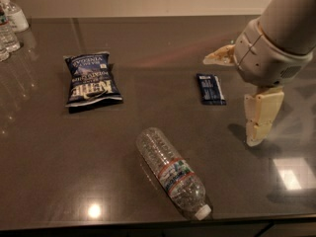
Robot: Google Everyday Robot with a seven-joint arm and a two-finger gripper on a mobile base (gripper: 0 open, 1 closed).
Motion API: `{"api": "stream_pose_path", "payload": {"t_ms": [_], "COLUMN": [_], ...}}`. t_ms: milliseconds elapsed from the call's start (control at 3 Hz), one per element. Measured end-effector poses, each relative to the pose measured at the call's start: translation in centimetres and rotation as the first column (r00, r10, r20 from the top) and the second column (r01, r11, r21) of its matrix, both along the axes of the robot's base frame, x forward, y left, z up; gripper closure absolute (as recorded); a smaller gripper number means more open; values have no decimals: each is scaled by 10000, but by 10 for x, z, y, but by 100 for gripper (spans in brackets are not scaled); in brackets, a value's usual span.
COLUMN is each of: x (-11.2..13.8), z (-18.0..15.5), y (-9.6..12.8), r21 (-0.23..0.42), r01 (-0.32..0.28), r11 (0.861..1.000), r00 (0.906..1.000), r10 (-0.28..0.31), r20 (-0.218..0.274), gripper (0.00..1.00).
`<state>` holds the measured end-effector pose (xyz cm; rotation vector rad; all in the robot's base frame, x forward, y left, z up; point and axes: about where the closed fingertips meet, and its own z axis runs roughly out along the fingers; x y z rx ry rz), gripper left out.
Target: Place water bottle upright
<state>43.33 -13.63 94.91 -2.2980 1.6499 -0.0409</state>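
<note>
The water bottle [172, 173] lies on its side on the dark table [148, 38], near the front edge. It is clear and ribbed, with a red, white and blue label band, and its white cap points to the front right. My gripper [228, 101] hangs at the right, above the table, behind and to the right of the bottle and well apart from it. Its two cream fingers [259, 116] are spread wide and hold nothing.
A blue chip bag [90, 79] lies at the left middle. A small dark snack bar [211, 88] lies just left of the gripper. A white-topped pump bottle [14, 13] and small clear bottles [7, 34] stand at the far left corner.
</note>
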Motion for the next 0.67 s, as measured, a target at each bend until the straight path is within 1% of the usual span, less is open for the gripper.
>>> {"api": "stream_pose_path", "payload": {"t_ms": [333,667], "x": [-3,-9], "z": [-4,-9], "y": [27,53], "r21": [45,58], "r01": [-1873,-3623], "r11": [9823,9321], "r00": [9819,9310], "r10": [1871,3616], "r20": [292,496], "gripper": [0,0]}}
